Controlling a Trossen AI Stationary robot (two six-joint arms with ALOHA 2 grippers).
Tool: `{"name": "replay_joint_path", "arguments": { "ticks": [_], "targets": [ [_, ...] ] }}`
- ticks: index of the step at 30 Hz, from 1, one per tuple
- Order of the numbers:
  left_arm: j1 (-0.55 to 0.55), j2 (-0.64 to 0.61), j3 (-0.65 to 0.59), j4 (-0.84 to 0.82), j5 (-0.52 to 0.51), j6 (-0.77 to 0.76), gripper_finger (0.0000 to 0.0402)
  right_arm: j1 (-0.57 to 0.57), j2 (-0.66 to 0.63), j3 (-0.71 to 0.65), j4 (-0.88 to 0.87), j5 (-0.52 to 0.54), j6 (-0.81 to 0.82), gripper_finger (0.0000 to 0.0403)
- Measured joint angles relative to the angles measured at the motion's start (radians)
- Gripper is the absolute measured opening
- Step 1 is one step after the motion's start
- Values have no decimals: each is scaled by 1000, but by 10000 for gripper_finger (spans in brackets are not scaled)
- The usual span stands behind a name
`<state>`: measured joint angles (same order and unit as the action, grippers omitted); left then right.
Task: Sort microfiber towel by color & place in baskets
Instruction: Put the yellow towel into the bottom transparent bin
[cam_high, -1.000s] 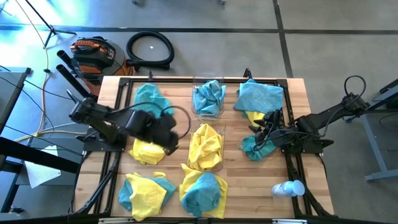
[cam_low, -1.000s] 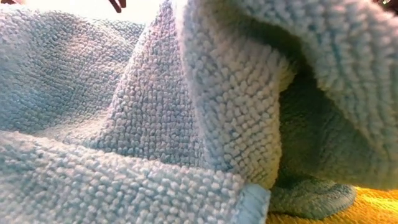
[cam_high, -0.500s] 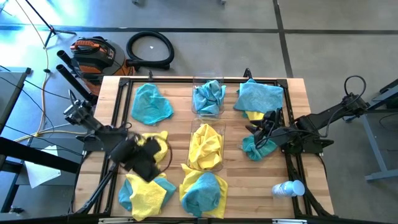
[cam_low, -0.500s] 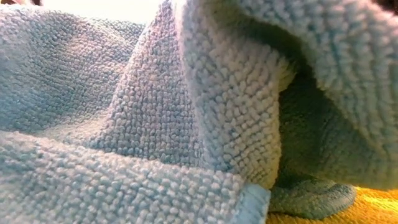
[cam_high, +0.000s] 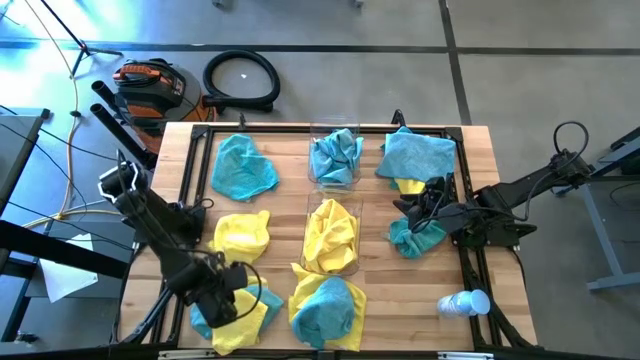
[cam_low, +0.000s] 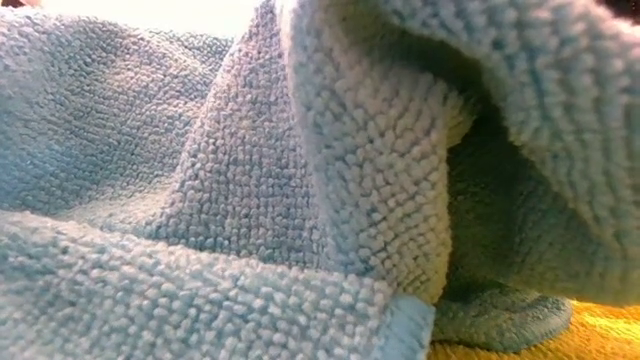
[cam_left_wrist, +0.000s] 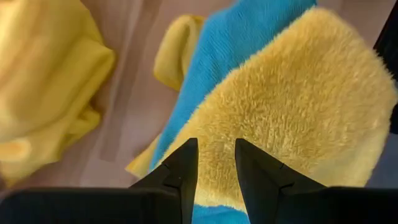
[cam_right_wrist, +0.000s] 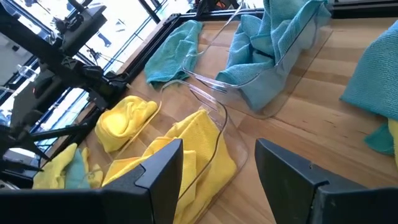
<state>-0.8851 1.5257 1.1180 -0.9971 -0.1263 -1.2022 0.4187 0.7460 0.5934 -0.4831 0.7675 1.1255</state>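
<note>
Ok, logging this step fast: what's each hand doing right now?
Left hand: fingers slightly apart over the yellow towel lying on a blue towel, nothing held.
Right hand: open, empty, beside the baskets.

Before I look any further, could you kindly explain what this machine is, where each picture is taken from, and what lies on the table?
It is a table robot with two dark arms. The overhead picture shows the wooden table. One clear basket holds blue towels, the other basket yellow towels; more towels lie loose around them, beside a white bottle. The table-level camera sees mostly blue cloth. Each wrist camera looks past its own fingers. The left end effector hovers with jaws apart over a yellow-and-blue pile, holding nothing. The right end effector waits open, empty.
</note>
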Motion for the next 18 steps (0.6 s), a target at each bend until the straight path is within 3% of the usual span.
{"name": "replay_joint_path", "arguments": {
  "ticks": [6,10,12,16,18],
  "targets": [
    [-24,2,-115,162,6,14,94,0,0,0,0,0,0,197],
    [-28,4,-198,259,71,97,92,0,0,0,6,0,0,197],
    [-28,4,-219,276,105,123,78,0,0,0,8,0,0,197],
    [-27,-3,-223,262,128,118,12,0,0,0,8,1,-4,197],
    [-27,-9,-205,246,136,100,9,0,0,0,8,1,-5,197]
  ]
}}
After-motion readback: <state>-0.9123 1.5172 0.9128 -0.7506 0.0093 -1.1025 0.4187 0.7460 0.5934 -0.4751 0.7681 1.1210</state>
